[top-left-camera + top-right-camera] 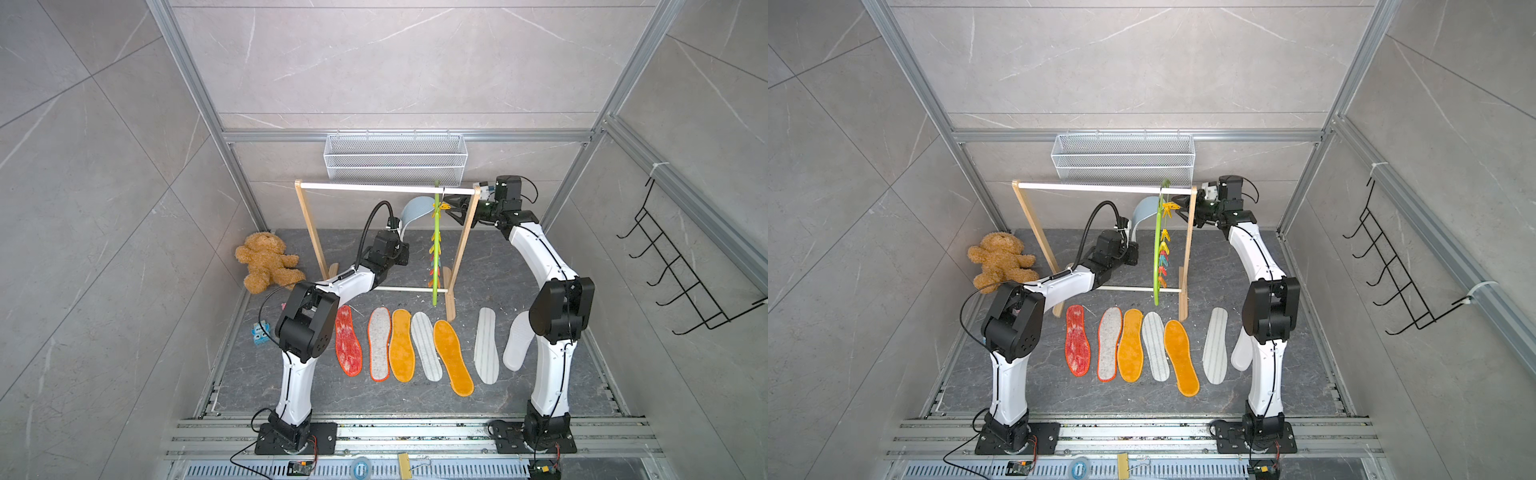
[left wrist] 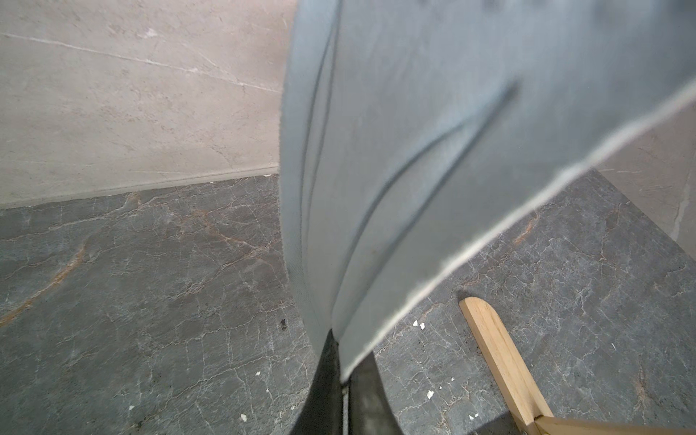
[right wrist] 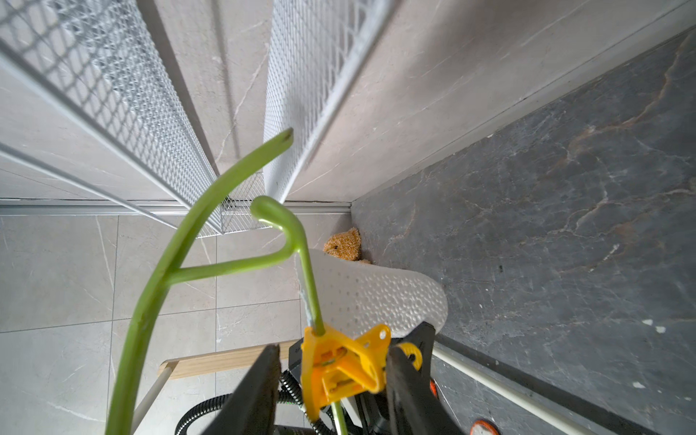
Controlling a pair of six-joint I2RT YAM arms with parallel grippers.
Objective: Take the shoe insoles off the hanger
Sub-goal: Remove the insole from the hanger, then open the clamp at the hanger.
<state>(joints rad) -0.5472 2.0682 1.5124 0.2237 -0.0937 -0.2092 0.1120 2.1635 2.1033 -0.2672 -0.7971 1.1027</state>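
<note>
Where my left claw (image 2: 341,361) pinches down, it is clenched on the narrow end of a pale blue-grey foot-shaped insole (image 2: 414,150), which arches up from my fingers toward the rail. My right claw (image 3: 335,354) stands released, with a finger on either side of a small yellow plastic clip (image 3: 342,371) (one finger shows a gap, the other looks to touch it). That clip hangs from the thin lime-green curved plastic hanger (image 3: 150,293). The insole's pale dimpled side runs in behind the clip; whether the clip bites it I cannot tell.

The hanger hangs from the top bar of a light wooden rail frame (image 1: 374,189), with more coloured clips down its length, too small for me to count. On the dark marbled floor (image 1: 415,399) in front lie seven more:
- one red-white mottled insole (image 1: 348,340)
- one grey felt orange-rimmed insole (image 1: 379,345)
- two orange fuzzy insoles (image 1: 402,345)
- two white-grey striped insoles (image 1: 426,347)
- one white insole (image 1: 517,340), partly behind my right arm

Farther out are one brown teddy bear (image 1: 268,262), one white mesh basket (image 1: 395,156) on the back wall and one black wire hook rack (image 1: 685,266) on the side wall.
</note>
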